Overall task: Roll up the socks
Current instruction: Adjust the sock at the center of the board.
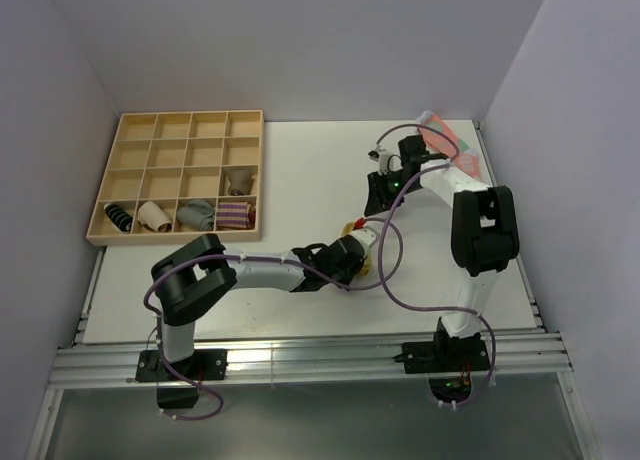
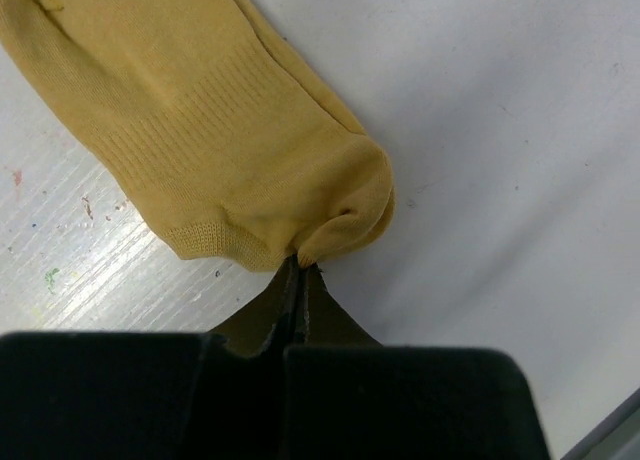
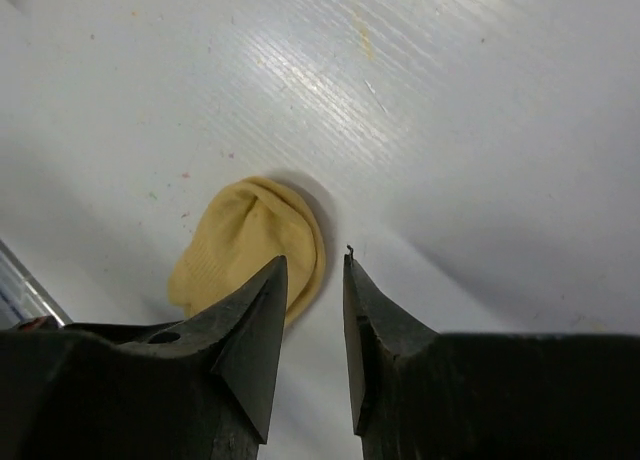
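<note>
Starting with the left gripper: its two black fingers are pressed fully together, and the edge of the mustard-yellow fabric socks is pinched right at the tips, at the rounded end nearest the wrist camera. From there the socks are laid flat on the white table, stretched away toward the upper left of that view, ribbed band and all. A small fold is bunched up where the fabric is nipped. The right gripper is held with only a narrow gap between its dark pointed fingers, and nothing is caught in it, just bare tabletop. The yellow fabric is seen just beyond the left fingertip as a short rounded lump, and whether it's touched can't be told. From the top camera, the left arm is stretched to the middle of the table and the right arm is folded over the right side, with only scraps of yellow visible by the left wrist. Well apart, at the far left, a shallow wooden tray with square compartments is parked. Its nearest row is filled with a dark striped roll, a cream roll, a grey roll and a purple striped roll, and a greyish-brown roll is tucked into the compartment behind that last one. Something pink and flat is lying at the far right corner, too small to make out.
</note>
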